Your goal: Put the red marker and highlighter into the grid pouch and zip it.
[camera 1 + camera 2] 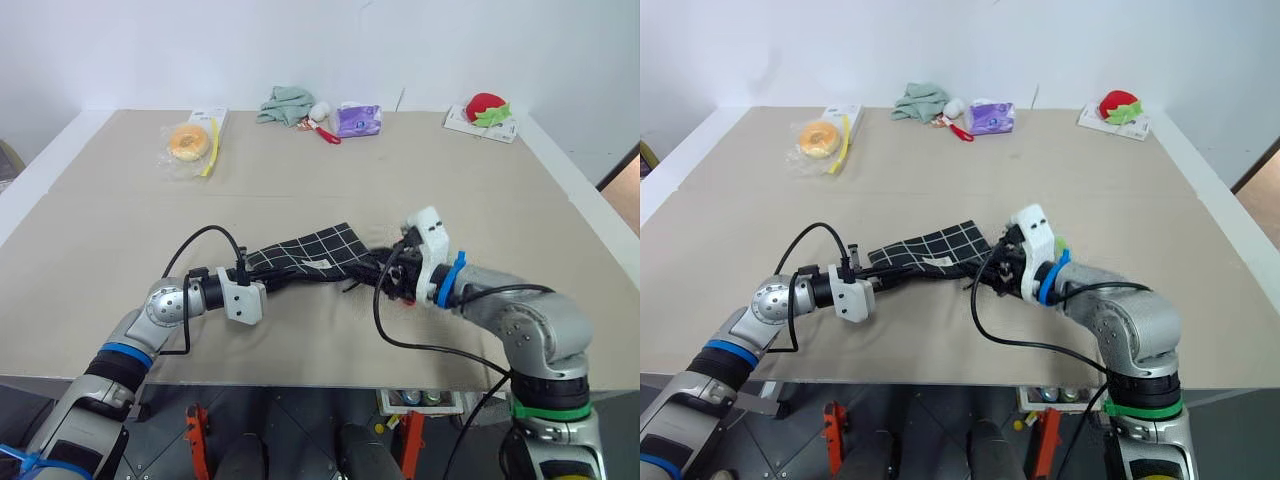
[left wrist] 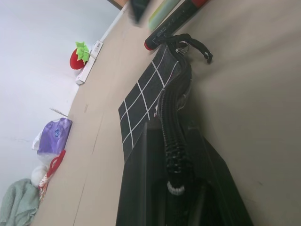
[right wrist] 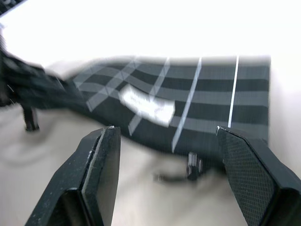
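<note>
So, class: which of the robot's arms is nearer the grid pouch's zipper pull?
Right. The right gripper hangs open just over the zipper pull; the left gripper clamps the grid pouch at the opposite end.

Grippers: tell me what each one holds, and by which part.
Left gripper is shut on the grid pouch at its zipper edge, near one end. Right gripper is open and holds nothing.

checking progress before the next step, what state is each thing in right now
grid pouch: on the table, one end clamped in the left gripper, not zipped shut.
red marker: lying outside the pouch, beside its zipper end.
highlighter: lying outside, next to the marker.
right gripper: open, holding nothing.
</note>
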Robot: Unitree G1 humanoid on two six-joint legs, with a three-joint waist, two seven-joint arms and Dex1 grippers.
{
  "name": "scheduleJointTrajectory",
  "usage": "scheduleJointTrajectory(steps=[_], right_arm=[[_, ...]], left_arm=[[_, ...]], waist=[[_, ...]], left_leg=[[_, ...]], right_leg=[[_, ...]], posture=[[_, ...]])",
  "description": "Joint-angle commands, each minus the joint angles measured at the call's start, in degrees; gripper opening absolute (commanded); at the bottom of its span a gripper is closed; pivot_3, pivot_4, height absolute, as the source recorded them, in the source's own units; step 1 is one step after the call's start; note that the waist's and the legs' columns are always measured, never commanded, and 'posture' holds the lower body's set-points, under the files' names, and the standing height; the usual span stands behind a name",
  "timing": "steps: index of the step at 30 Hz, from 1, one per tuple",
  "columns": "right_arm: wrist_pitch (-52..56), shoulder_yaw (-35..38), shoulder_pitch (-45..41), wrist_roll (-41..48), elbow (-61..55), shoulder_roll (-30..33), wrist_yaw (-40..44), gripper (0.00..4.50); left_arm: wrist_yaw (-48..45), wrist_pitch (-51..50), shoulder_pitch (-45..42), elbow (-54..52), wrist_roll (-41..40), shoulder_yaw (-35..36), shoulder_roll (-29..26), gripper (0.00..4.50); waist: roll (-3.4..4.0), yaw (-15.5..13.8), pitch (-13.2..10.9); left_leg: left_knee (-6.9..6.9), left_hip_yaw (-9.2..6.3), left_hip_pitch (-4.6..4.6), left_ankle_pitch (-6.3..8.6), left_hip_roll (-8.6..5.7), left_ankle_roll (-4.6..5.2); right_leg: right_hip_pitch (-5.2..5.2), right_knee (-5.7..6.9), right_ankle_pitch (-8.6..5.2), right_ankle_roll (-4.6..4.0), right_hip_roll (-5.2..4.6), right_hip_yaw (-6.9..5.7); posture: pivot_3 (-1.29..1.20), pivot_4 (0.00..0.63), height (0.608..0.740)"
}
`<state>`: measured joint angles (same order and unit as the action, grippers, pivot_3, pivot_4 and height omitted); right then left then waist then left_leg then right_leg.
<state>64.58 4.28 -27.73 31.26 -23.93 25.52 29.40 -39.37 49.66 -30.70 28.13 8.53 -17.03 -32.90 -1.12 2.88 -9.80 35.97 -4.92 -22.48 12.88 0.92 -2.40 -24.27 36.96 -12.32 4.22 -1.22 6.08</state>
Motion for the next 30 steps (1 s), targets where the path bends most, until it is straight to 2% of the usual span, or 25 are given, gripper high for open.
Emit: scheduleJointTrajectory(steps=[1,9,10,11,16,24,30], right_arm=[[-1.3,-3.7,0.7,-2.8,0.3,1.3,-1.9,3.52],[-1.2,-9.5,1.6,-6.2,2.6,1.3,-3.8,3.52],[-1.4,-9.9,1.7,-6.6,2.9,1.1,-3.9,2.98],[-1.5,-10.5,1.6,-7.2,3.3,1.1,-4.2,2.73],[-1.5,-11.2,1.2,-8.5,4.8,0.4,-5.2,0.07],[-1.9,-10.7,1.2,-8.9,4.7,-0.3,-5.5,0.02],[-2.6,-14.3,1.2,-8.0,1.9,-0.9,-2.5,0.02]], left_arm=[[0.1,0.5,-0.5,-1.1,-0.1,0.7,0.0,0.00],[0.3,0.3,-0.2,-1.2,0.0,1.0,0.0,0.00],[0.3,0.3,-0.1,-1.4,0.0,1.0,0.0,0.00],[0.3,0.2,0.0,-1.5,0.0,1.0,0.0,0.00],[0.5,-0.1,0.2,-1.9,0.0,1.1,0.0,0.00],[0.6,-0.2,0.4,-2.1,0.0,1.0,0.2,0.00],[0.9,-0.4,0.1,-1.6,0.0,1.0,0.7,0.00]], waist=[[0.00,0.0,0.0],[0.00,0.0,0.0],[0.00,0.0,0.0],[0.00,0.0,0.0],[0.00,0.0,0.0],[0.00,0.0,0.0],[0.00,0.0,0.0]], left_leg=[[0.00,0.00,-0.01,0.00,-0.01,0.00],[0.01,0.01,-0.01,0.00,-0.02,0.00],[0.01,0.01,-0.01,0.00,-0.02,0.00],[0.01,0.01,-0.01,0.00,-0.02,0.00],[0.01,0.01,-0.01,0.00,-0.03,0.00],[0.02,0.01,0.00,0.00,-0.02,0.00],[0.01,0.01,0.00,0.00,-0.01,0.00]], right_leg=[[0.00,0.00,0.00,0.00,-0.01,0.01],[-0.01,0.00,0.00,0.00,-0.02,0.02],[-0.01,0.00,0.00,0.00,-0.02,0.02],[-0.01,0.00,0.00,0.00,-0.02,0.03],[-0.01,0.00,0.00,0.00,-0.03,0.03],[0.00,0.00,0.02,-0.01,-0.02,0.03],[-0.01,0.00,0.01,-0.01,-0.01,0.02]], posture=[[0.00,0.150,0.739],[0.00,0.150,0.739],[0.00,0.150,0.739],[0.00,0.150,0.739],[0.00,0.150,0.739],[0.00,0.150,0.739],[0.00,0.150,0.739]])
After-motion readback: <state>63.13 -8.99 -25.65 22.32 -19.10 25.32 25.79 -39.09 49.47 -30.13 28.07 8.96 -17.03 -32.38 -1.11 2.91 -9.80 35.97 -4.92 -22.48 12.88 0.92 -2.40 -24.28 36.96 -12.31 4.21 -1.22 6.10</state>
